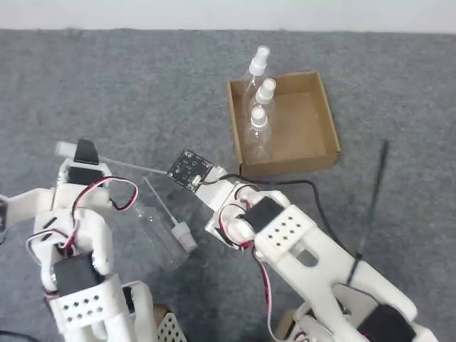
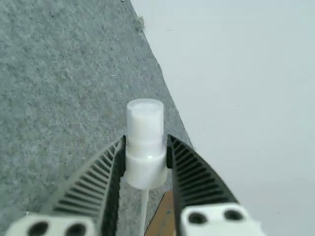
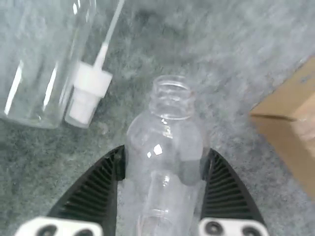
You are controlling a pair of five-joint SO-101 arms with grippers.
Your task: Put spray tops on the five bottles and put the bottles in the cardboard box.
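My left gripper (image 2: 145, 155) is shut on a white spray top (image 2: 145, 140); in the high view that spray top (image 1: 65, 149) is held at the left, with its thin tube pointing toward the middle. My right gripper (image 3: 165, 164) is shut on a clear bottle (image 3: 165, 142) with an open neck, close to the front left corner of the cardboard box (image 1: 324, 121). Three capped bottles (image 1: 258, 125) stand along the box's left wall. Another clear bottle (image 1: 153, 231) lies on the carpet between the arms, with a loose spray top (image 1: 182, 235) beside it.
Grey carpet (image 1: 142, 85) covers the table. A black cable (image 1: 374, 192) runs along the right side past the right arm. The box's right half holds nothing. The box corner (image 3: 290, 123) lies close beside the held bottle.
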